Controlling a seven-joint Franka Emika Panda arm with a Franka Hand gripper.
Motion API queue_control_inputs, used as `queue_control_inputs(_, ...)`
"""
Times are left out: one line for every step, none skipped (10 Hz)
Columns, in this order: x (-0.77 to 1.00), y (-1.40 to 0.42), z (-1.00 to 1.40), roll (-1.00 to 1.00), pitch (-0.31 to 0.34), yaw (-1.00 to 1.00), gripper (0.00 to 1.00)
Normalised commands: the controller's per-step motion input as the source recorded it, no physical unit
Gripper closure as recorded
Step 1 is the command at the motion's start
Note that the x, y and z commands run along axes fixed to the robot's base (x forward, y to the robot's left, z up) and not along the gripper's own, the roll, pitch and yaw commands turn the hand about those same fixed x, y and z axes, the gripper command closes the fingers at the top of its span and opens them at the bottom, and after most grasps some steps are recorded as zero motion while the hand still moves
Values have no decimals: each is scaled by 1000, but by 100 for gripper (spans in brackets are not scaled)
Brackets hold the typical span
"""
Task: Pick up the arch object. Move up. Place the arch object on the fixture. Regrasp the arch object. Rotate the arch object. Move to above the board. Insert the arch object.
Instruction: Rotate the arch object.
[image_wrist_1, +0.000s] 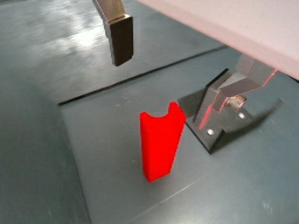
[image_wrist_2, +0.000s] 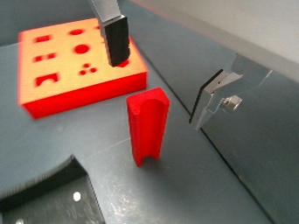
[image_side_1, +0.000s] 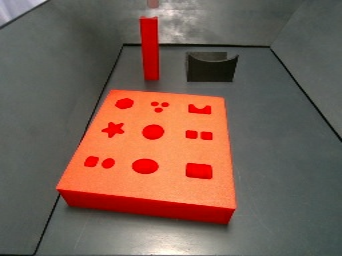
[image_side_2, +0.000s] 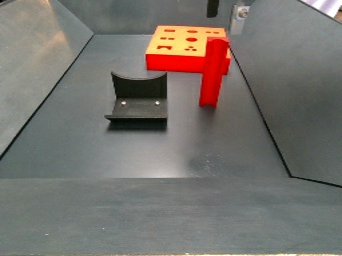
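Note:
The arch object is a slim red bar standing upright on the dark floor, notched end up; it shows in both wrist views and in a side view. My gripper hangs right above its top, apart from it. Both fingers show in each wrist view, with nothing held, so the jaws stand wide apart. The dark fixture stands beside the bar. The red board lies flat next to the bar.
The fixture also shows from above in the wrist views, with two screws on its plate. Grey walls enclose the floor. A groove runs across the floor.

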Motion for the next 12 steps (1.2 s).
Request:
queue_control_inputs(28, 8, -19, -10, 13, 1000, 0)
queue_control_inputs(28, 8, -18, -10, 14, 1000, 0)
queue_control_inputs(29, 8, -18, -11, 15, 1000, 0)
queue_control_inputs(29, 7, -18, -11, 16, 1000, 0)
queue_control_inputs(29, 7, -18, -13, 17, 1000, 0)
queue_control_inputs(29, 7, -17, -13, 18, 1000, 0)
queue_control_inputs(29, 7, -17, -14, 19, 1000, 0)
queue_control_inputs(29, 7, -17, -16, 22, 1000, 0)
queue_control_inputs(30, 7, -16, -18, 24, 1000, 0)
queue_control_inputs(30, 7, -16, -20, 26, 1000, 0)
queue_control_inputs(30, 7, -16, -23, 30, 1000, 0)
queue_control_inputs(30, 7, -15, -26, 34, 1000, 0)
